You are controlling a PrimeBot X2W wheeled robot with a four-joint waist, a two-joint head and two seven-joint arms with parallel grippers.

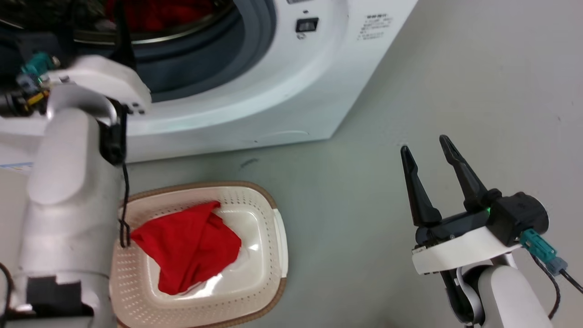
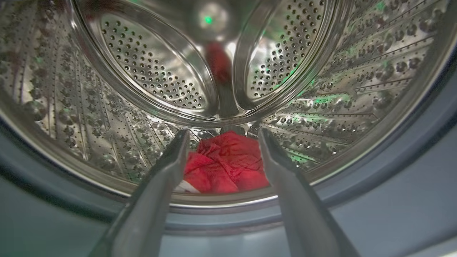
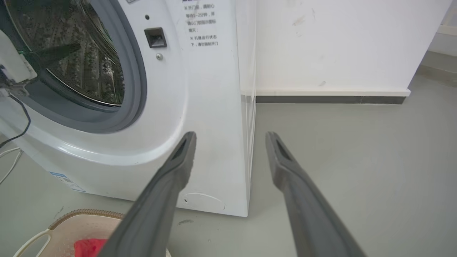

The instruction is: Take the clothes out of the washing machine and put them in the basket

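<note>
On the grey floor (image 1: 364, 218) before the washing machine (image 1: 282, 91), the basket (image 1: 273, 237) holds 1 red garment (image 1: 189, 248), while the left gripper (image 2: 223, 142), fingers apart and empty, faces the clothes (image 2: 225, 167) low in the drum, which look soft, light and best pinched at a raised fold; the right gripper (image 1: 426, 152) waits with fingers spread.

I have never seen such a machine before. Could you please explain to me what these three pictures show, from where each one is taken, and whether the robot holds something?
This is a wheeled robot with two arms, each ending in a two-fingered gripper. The head view looks down at a white washing machine and a basket on the floor; one red garment lies in the basket. The left wrist view looks along the left gripper into the steel drum, where more red clothes lie at the bottom. The gripper is open and holds nothing. The right wrist view looks along the right gripper at the washer's front and the floor. In the head view that gripper hangs open and empty above the floor.
</note>
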